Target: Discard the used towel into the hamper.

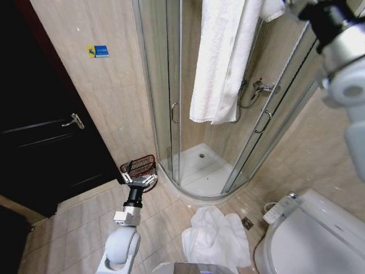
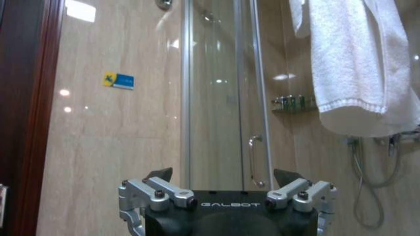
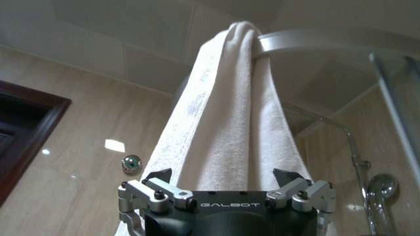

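Observation:
A white towel hangs folded over the top rail of the shower enclosure; it also hangs at the edge of the left wrist view. My right arm is raised to the rail. In the right wrist view my right gripper is open, its two fingertips either side of the towel just below the rail. The hamper, a small red-brown wire basket, stands on the floor against the wall beside the shower. My left gripper hovers low in front of it, open and empty.
A second white towel lies crumpled on the floor tiles near a drain. A toilet fills the lower right. A dark door is on the left. The curved glass shower doors stand to the right of the hamper.

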Robot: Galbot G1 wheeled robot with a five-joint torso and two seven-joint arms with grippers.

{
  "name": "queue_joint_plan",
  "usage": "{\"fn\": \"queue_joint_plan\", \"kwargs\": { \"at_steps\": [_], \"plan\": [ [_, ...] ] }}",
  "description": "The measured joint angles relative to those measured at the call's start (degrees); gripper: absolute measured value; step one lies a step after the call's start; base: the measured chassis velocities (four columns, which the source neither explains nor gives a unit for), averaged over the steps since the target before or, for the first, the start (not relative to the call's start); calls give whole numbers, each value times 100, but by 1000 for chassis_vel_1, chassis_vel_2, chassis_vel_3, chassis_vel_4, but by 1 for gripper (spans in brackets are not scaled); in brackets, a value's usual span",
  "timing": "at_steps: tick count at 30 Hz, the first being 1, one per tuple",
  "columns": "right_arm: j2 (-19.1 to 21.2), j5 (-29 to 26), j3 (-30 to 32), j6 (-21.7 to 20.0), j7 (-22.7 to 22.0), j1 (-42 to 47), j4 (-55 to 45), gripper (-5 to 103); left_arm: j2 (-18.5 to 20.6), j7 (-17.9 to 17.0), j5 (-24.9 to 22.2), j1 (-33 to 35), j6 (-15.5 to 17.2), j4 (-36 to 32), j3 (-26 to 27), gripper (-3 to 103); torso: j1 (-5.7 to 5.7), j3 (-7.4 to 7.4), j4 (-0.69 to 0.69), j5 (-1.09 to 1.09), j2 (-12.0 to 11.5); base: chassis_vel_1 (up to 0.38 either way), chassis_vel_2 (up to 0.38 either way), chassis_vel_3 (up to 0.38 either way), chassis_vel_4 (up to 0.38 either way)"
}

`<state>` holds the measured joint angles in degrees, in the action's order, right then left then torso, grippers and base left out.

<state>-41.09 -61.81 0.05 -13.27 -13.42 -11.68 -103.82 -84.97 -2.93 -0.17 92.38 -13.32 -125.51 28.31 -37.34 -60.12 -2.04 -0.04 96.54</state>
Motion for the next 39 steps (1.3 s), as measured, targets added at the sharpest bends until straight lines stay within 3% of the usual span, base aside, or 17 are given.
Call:
{"fn": "queue_joint_plan", "kwargs": {
  "at_steps": [6, 11, 13, 17, 21, 23, 26, 29, 31, 32, 34, 35, 38, 39],
  "plan": [
    [-877, -48, -528, -147, -593, -508, 695, 100, 83, -7, -157, -44, 13, 57, 113, 100, 0, 0, 1, 4, 0, 0, 0, 0, 0],
    [-1357, -69, -650, -147, -662, -604, 1103, 100, 131, -2, -259, -61, 22, 85, 202, 100, -1, 0, 0, 4, 0, 0, 0, 0, 0],
    [-1733, 154, -718, -144, -776, -667, 1464, 100, 155, 4, -337, -60, 20, 114, 298, 100, -1, 0, -3, 1, 0, 0, 0, 0, 0],
    [-2024, 653, -678, -93, -913, -713, 1904, 100, 230, 24, -465, -54, 14, 138, 402, 100, -1, 0, -2, 3, 0, 0, 0, 0, 0],
    [-2066, 833, -680, 53, -841, -742, 2090, 100, 291, 28, -535, -111, 7, 213, 425, 100, 0, 0, 3, 5, 0, 0, 0, 0, 0],
    [-2071, 840, -694, 62, -827, -745, 2108, 96, 294, 28, -543, -124, 6, 227, 424, 100, 0, 0, 4, 5, 0, 0, 0, 0, 0],
    [-2125, 849, -751, 73, -819, -747, 2129, 80, 292, 31, -564, -137, -6, 247, 396, 100, 0, 0, 1, 5, 0, 0, 0, 0, 0],
    [-2178, 857, -780, 74, -822, -745, 2129, 74, 294, 35, -573, -123, -24, 259, 399, 100, 0, 0, -2, 4, 0, 0, 0, 0, 0],
    [-2196, 881, -784, 74, -822, -739, 2124, 63, 306, 41, -608, -105, -38, 259, 444, 100, 0, 0, -2, 4, 0, 0, 0, 0, 0],
    [-2196, 881, -784, 74, -822, -739, 2124, 63, 306, 41, -608, -105, -38, 259, 444, 100, 0, 0, -2, 4, 0, 0, 0, 0, 0],
    [-2184, 894, -784, 74, -808, -729, 2095, 52, 325, 57, -655, -87, -40, 238, 512, 100, 0, 0, -1, 4, 0, 0, 0, 0, 0],
    [-2184, 894, -784, 74, -808, -729, 2095, 52, 325, 57, -655, -87, -40, 238, 512, 100, 0, 0, -1, 4, 0, 0, 0, 0, 0],
    [-2146, 896, -806, 72, -793, -718, 2066, 37, 351, 72, -682, -80, -59, 222, 584, 100, 1, 0, 1, 4, 0, 0, 0, 0, 0],
    [-2142, 897, -818, 70, -792, -716, 2062, 37, 355, 73, -688, -78, -63, 217, 588, 100, 1, 0, 1, 4, 0, 0, 0, 0, 0]
  ]
}}
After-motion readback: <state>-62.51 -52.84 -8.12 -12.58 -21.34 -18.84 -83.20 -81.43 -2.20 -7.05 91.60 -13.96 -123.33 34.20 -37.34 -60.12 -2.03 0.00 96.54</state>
